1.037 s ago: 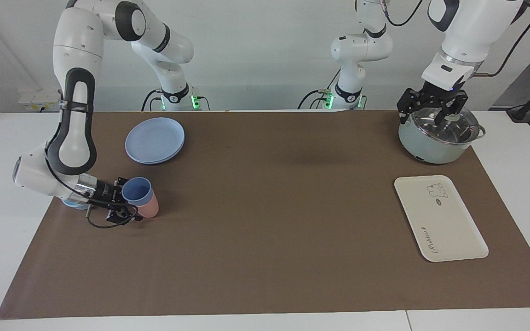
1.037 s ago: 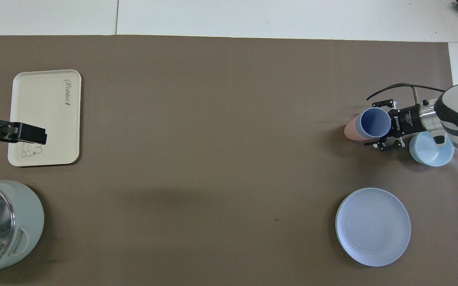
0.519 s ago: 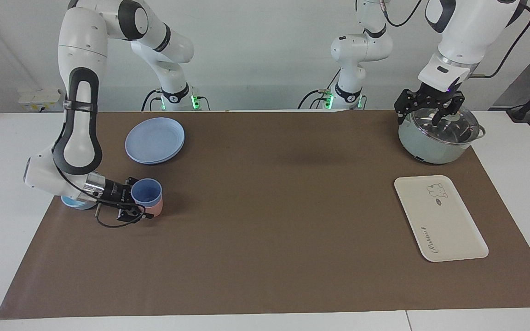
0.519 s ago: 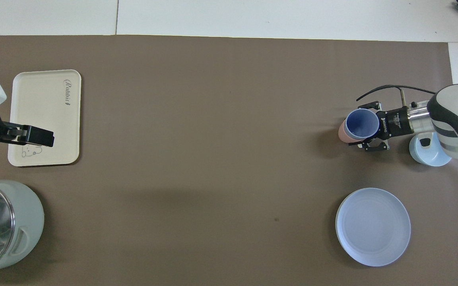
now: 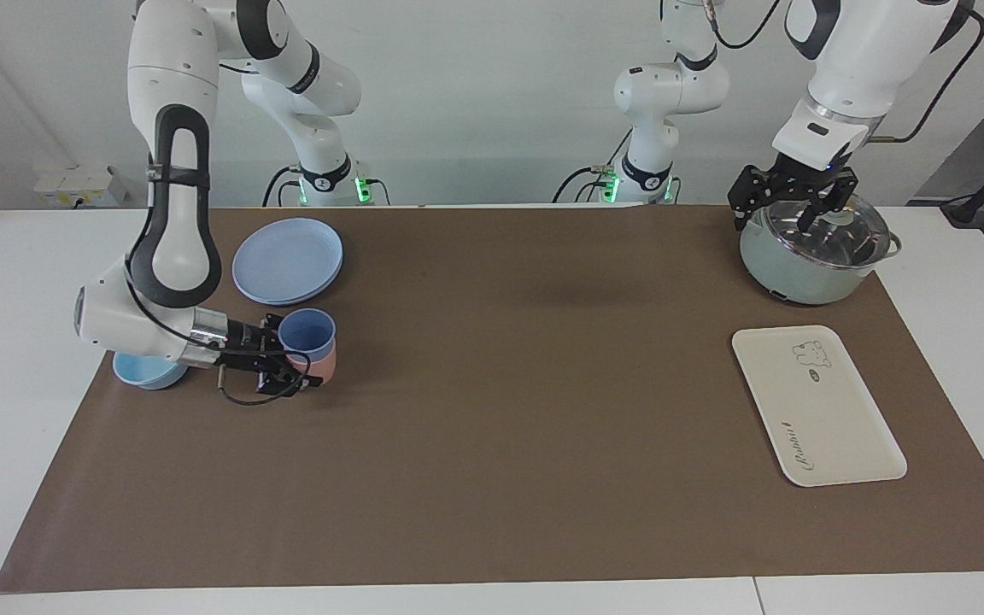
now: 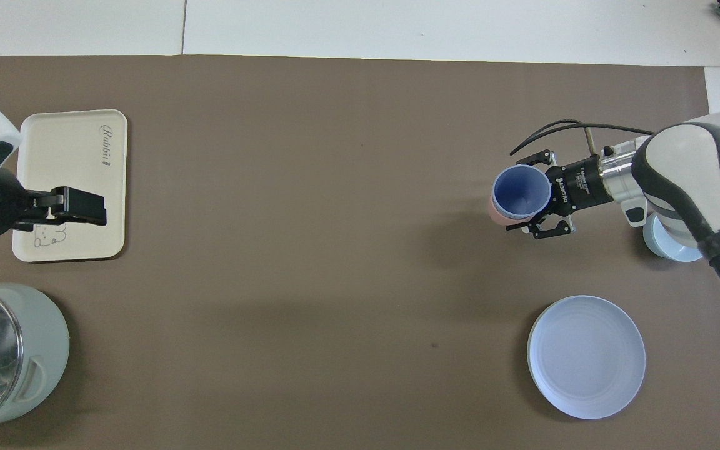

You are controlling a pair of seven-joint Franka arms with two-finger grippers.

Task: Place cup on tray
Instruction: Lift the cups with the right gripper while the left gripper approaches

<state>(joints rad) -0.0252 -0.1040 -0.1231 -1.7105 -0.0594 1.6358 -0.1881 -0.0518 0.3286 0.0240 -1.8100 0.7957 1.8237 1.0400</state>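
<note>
Brown paper covers the table almost to its edges, and we see a wide bare stretch across its middle. At the right arm's end, the right gripper is clenched on the cup, which it holds upright and lifted, with the pink tumbler nested around it. The two tumblers touch. A light-blue bowl sits close to the paper's edge at that end, partly under the arm, and the round blue plates lie nearer to the robots. At the left arm's end, the tray lies near the paper's edge, with the pot in the corner nearer to the robots. The left gripper hangs near the tray with fingers spread and holds nothing.
</note>
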